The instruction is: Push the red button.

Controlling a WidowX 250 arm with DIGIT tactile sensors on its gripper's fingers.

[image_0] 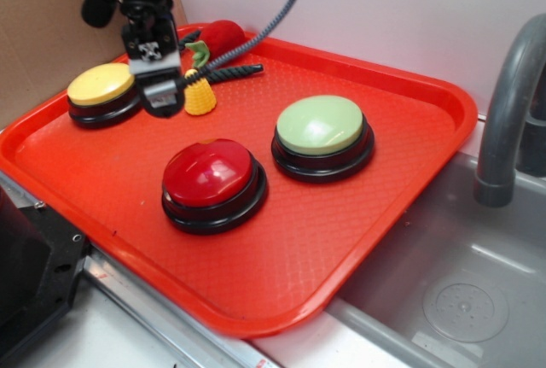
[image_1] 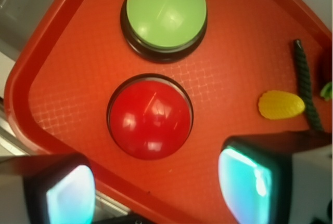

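The red button (image_0: 209, 173) (image_1: 150, 117), a glossy red dome on a black base, sits near the front middle of the orange tray (image_0: 358, 214). My gripper (image_0: 162, 99) (image_1: 156, 193) hangs above the tray's left side, close to the red button. In the wrist view its two pads (image_1: 70, 195) stand wide apart with only tray surface between them, so it is open and empty. The red button lies just ahead of the fingertips there.
A pale green-topped button (image_0: 322, 136) (image_1: 165, 12) stands right of the red one. A yellow-topped button (image_0: 102, 93) is at the back left. A toy corn (image_0: 200, 95) (image_1: 281, 104), a black rope (image_0: 230, 69) and a red plush (image_0: 223, 37) lie at the back. A grey sink (image_0: 461, 300) and faucet (image_0: 508, 112) are right.
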